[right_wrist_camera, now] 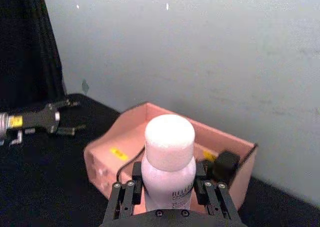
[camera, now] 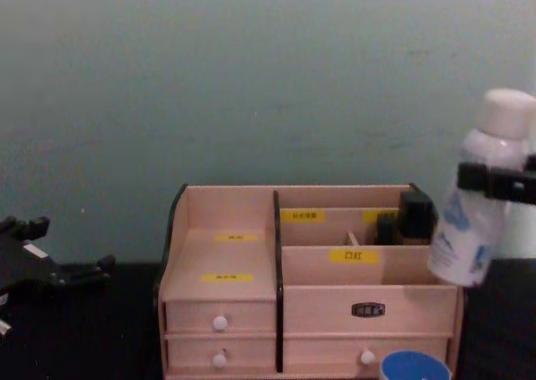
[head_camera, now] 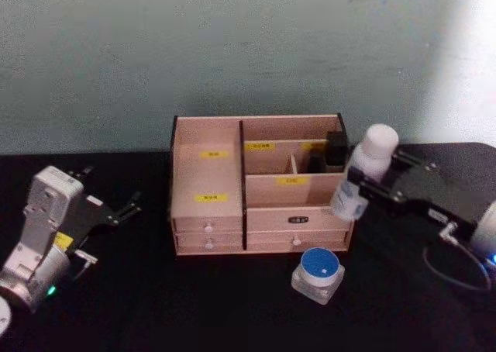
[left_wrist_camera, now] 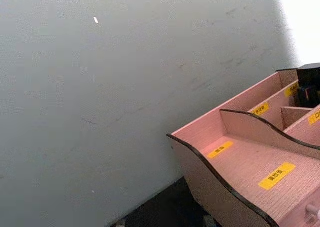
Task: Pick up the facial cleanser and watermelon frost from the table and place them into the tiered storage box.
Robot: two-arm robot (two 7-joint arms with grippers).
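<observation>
Currently, the tiered storage box [head_camera: 209,212] sits mid-table against the wall. Its back right compartment holds a black item [head_camera: 335,149].

The right gripper [head_camera: 360,183] is clamped on the white-capped facial cleanser bottle [head_camera: 370,162]. It holds the bottle off the black table [head_camera: 155,305], slightly tilted, just beside the box's right end.

The blue-lidded jar [head_camera: 318,273] stands on the table in front of the box's right drawers, apart from both grippers.

The left gripper [head_camera: 112,191] is parked over the table to the box's left, fingers spread.

View differences:
- Head view shows the whole jar. Chest view catches most of the top of its lid [camera: 414,369], and shows the bottle's base level with the middle tier.
- Right wrist view shows fingers [right_wrist_camera: 125,197] gripping either side of the bottle [right_wrist_camera: 169,152].
- Left wrist view shows the yellow labels on the box's [left_wrist_camera: 240,162] left steps.
</observation>
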